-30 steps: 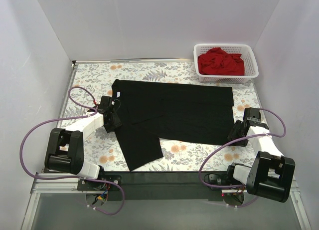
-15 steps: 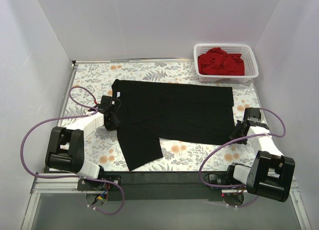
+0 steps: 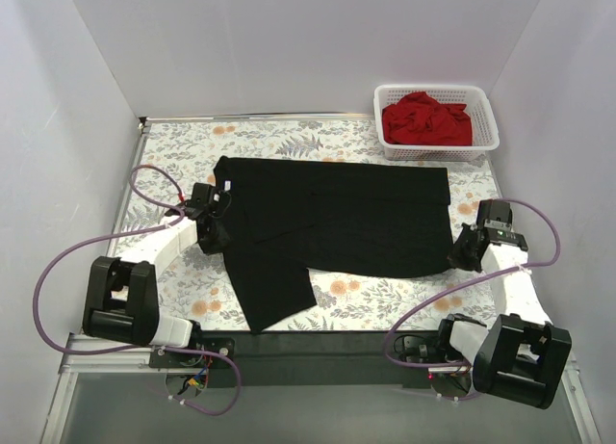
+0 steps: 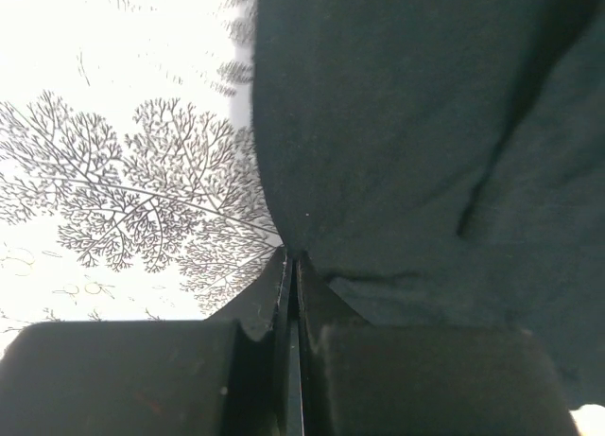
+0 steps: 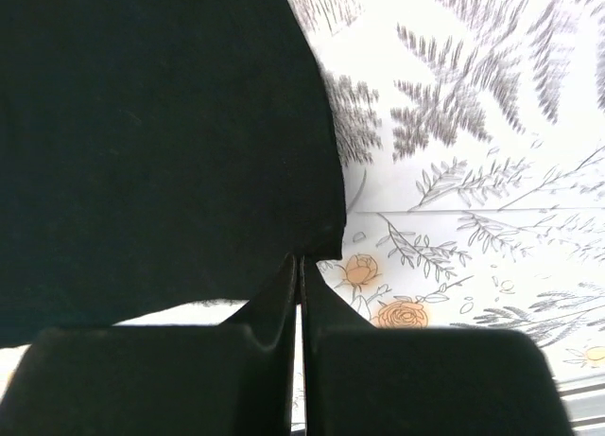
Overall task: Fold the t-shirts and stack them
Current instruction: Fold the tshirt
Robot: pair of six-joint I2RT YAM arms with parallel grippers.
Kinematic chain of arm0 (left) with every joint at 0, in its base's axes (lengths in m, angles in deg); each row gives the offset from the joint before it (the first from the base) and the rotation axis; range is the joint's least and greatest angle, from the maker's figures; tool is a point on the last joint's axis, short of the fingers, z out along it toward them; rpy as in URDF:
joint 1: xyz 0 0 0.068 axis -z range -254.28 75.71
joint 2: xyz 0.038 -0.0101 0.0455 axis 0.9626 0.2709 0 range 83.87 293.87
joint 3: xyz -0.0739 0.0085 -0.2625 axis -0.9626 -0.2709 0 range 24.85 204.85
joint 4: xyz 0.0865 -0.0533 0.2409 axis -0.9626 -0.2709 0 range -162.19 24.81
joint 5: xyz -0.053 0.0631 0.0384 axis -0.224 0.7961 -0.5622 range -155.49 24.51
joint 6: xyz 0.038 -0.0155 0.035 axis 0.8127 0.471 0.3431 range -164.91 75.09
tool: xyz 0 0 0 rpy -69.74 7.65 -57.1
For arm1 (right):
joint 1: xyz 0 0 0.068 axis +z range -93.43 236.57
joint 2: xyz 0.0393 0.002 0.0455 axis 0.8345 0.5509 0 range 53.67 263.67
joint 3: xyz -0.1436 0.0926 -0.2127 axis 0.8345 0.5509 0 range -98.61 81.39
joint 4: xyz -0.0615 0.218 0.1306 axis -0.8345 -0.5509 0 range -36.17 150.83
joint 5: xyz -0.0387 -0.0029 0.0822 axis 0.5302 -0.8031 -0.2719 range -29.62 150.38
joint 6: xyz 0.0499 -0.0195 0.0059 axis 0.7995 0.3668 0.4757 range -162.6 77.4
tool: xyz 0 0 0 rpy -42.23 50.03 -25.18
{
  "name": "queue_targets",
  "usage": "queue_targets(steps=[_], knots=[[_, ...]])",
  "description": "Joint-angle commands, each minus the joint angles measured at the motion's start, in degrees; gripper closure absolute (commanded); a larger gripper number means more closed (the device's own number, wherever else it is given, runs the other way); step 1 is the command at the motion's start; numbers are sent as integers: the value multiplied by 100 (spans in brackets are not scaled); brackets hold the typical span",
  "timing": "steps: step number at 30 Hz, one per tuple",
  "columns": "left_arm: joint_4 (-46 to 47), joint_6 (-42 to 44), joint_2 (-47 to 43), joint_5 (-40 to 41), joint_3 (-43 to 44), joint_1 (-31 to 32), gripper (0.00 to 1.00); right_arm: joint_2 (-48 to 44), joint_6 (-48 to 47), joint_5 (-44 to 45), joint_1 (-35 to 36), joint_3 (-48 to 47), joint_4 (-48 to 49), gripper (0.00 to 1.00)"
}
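Black fingers of L gripper [image 4: 291, 258] are nearly together, small gap btwn them, tips clamped on the edge of the black t-shirt [image 4: 425, 124]. Cloth gathers into soft creases right at the pinch. Left of that edge the fern-print table [image 4: 123, 171] cover shows bare. From above, L gripper [image 3: 214, 227] sits at the shirt's left end by the shoulder, just on the near side of the neck opening, above the sleeve that runs toward the near table edge.

R gripper [image 5: 298, 259] is similar: fingers together, tips closed on the near right corner of the shirt's hem, which comes to a point right at the tips. Right of it is more print w/ ferns and orange flowers. From above, R gripper [image 3: 464, 251] is at the shirt's near right corner, arm reaching in fr. the right side.

Shirt lies spread flat across mid-table, neck to the left, hem to the right, a sleeve sticking out toward the arms' bases.

Red t-shirt [image 3: 426, 119] is crumpled inside the white lattice basket [image 3: 438, 153] at the far right corner of the table, well apart fr. the black one. Purple cables [image 3: 72, 247] loop off both arms.
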Motion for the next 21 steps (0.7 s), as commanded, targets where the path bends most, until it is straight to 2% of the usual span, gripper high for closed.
queue_targets(steps=[1, 7, 21], knots=[[-184, 115, -159, 119, 430, -118, 100, 175, -176, 116, 23, -737, -14, 99], [-281, 98, 201, -171, 1019, -259, 100, 658, -238, 125, 32, -1405, 179, 99], [-632, 177, 1045, -576, 2135, -452, 100, 1625, -352, 72, 23, -2170, 381, 99]])
